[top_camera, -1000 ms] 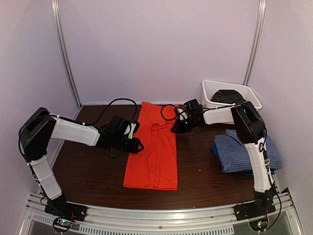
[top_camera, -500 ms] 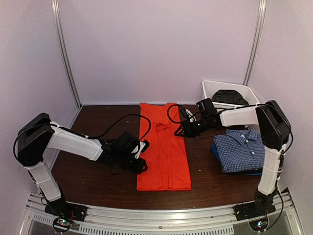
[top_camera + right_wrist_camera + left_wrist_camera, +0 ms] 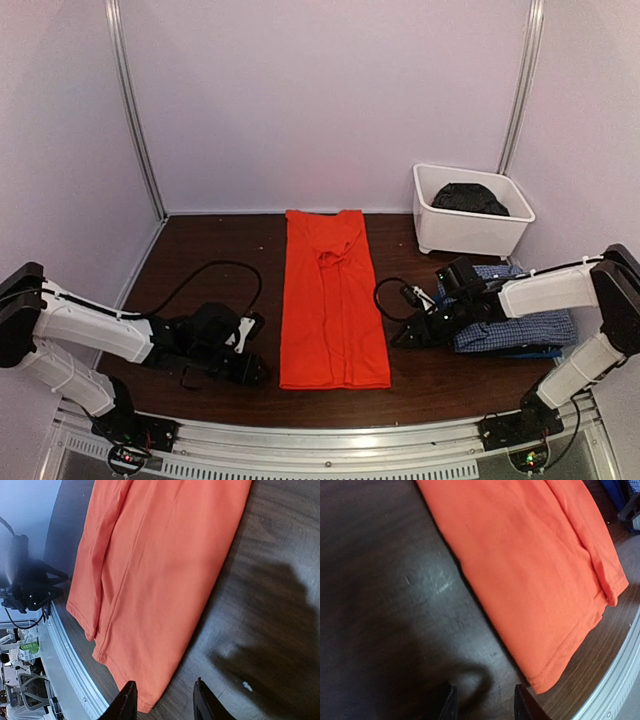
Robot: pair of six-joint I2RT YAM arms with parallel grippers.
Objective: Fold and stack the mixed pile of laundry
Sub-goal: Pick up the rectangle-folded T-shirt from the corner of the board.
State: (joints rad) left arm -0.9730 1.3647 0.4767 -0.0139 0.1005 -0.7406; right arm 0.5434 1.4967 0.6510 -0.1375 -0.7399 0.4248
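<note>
The bright orange T-shirt (image 3: 333, 300) lies flat as a long narrow strip down the middle of the table. My left gripper (image 3: 252, 372) sits low beside its near left corner, jaws open and empty. In the left wrist view the gripper (image 3: 485, 705) hovers over bare wood, with the orange hem (image 3: 535, 565) just to the right. My right gripper (image 3: 400, 336) is off the shirt's right edge, also open. In the right wrist view the gripper (image 3: 162, 702) stands over the orange shirt's (image 3: 155, 565) near corner. The folded blue-and-white check shirt (image 3: 510, 312) rests on a blue piece (image 3: 530, 350) at the right.
A white tub (image 3: 470, 228) at the back right holds a black garment (image 3: 470, 197). Black cables loop in the air by both wrists. The metal rail (image 3: 330, 440) runs along the near edge, close to the shirt's hem. The left arm (image 3: 30, 587) shows in the right wrist view.
Both arms drew back from the shirt's far half to its near corners. The right gripper opened and let go of the orange cloth, which now lies flat and a little further right.
</note>
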